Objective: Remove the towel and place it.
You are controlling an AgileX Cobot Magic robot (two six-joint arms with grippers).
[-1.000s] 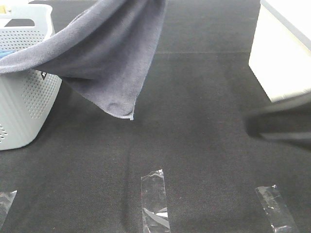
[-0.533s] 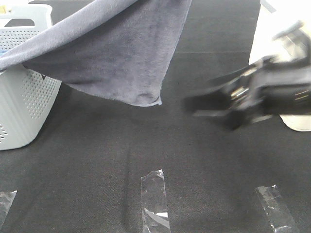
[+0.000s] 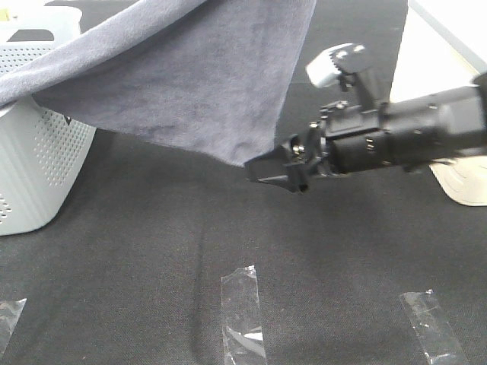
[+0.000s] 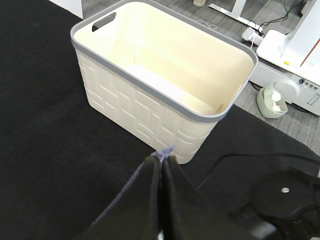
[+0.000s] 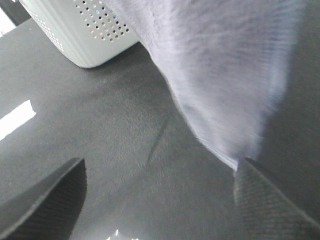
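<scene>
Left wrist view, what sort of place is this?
Probably a robotics lab or test room: a black cloth-covered table marked with clear tape strips, and loose black cables by white equipment on the grey floor.

I can read no text, brand or number anywhere; a small dark mark (image 3: 67,119) on the perforated basket (image 3: 38,175) is too small to make out.

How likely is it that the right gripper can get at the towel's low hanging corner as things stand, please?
Likely yes. The right gripper is open with its tips right beside the lowest corner of the towel, which hangs free above the black mat with nothing between them.
</scene>
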